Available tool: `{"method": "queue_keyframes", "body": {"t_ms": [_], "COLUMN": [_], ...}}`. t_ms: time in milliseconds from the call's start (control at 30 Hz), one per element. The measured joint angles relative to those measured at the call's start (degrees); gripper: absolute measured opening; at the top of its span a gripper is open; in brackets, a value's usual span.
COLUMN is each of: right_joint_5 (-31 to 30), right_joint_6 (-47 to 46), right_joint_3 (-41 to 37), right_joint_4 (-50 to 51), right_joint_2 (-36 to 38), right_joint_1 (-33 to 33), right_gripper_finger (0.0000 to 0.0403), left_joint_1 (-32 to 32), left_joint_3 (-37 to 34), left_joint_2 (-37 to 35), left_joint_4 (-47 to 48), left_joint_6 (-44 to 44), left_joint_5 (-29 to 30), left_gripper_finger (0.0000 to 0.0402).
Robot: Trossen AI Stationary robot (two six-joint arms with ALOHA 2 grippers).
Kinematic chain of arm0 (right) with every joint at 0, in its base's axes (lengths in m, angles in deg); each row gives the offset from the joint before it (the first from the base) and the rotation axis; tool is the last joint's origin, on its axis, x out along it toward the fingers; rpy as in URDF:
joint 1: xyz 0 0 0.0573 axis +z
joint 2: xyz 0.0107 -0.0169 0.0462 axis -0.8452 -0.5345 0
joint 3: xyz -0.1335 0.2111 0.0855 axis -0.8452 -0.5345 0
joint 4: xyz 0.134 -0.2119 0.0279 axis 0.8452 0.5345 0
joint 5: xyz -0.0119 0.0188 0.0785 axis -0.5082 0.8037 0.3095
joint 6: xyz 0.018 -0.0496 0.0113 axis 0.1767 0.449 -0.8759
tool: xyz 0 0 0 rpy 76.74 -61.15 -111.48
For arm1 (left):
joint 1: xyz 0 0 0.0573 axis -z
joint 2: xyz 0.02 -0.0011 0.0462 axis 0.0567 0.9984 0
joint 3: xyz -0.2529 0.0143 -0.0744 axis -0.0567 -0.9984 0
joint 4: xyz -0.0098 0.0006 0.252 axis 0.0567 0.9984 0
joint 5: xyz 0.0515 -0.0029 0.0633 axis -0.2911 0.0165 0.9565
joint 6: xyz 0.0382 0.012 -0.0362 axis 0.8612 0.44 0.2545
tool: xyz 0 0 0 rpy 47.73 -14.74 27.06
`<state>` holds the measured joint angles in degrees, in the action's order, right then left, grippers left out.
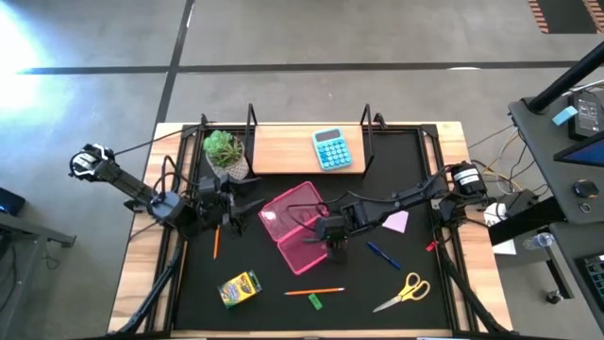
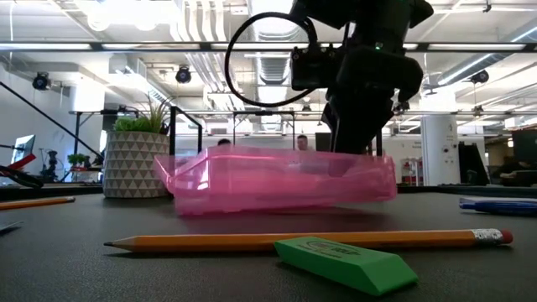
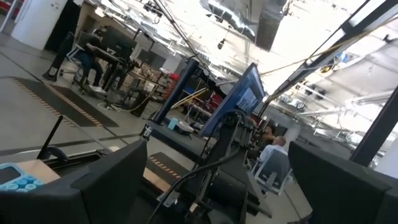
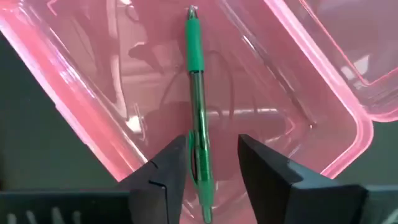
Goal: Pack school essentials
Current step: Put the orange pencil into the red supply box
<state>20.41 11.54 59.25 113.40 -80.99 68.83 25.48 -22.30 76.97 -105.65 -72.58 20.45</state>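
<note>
Green pen [image 4: 197, 93] in pink case [image 4: 298, 106]

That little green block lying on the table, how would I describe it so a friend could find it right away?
Start at the open pink plastic box in the middle of the black mat. Toward the front edge lies an orange pencil, and the green eraser sits just in front of it. It is the only small flat green slab; the crayon box to its left is larger and yellow-green.
</note>
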Motion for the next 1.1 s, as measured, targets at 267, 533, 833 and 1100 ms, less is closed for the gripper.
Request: {"method": "queue_keyframes", "body": {"t_ms": [267,533,833,1100], "right_joint_5": [-6.75,-8.15,-14.22,-15.3], "right_joint_6": [2.08,-0.03,-4.93,-7.9], "right_joint_3": [1.77,6.45,7.76,7.76], "right_joint_4": [0.05,0.02,0.04,0.04], "right_joint_2": [1.67,7.57,15.63,19.3], "right_joint_1": [0.35,0.37,0.99,1.01], "right_gripper_finger": [0.0138,0.0124,0.0128,0.013], "left_joint_1": [2.7,4.77,4.77,4.77], "left_joint_3": [-0.02,-0.04,-0.04,-0.04], "left_joint_2": [-0.71,-0.76,-0.73,1.9], "left_joint_4": [23.72,47.67,79.48,103.09], "left_joint_6": [-19.21,-47.26,-74.5,-91.06], "left_joint_5": [-0.66,-5.29,-24.65,-36.45], "left_gripper_finger": [0.0374,0.0374,0.0374,0.0374]}}
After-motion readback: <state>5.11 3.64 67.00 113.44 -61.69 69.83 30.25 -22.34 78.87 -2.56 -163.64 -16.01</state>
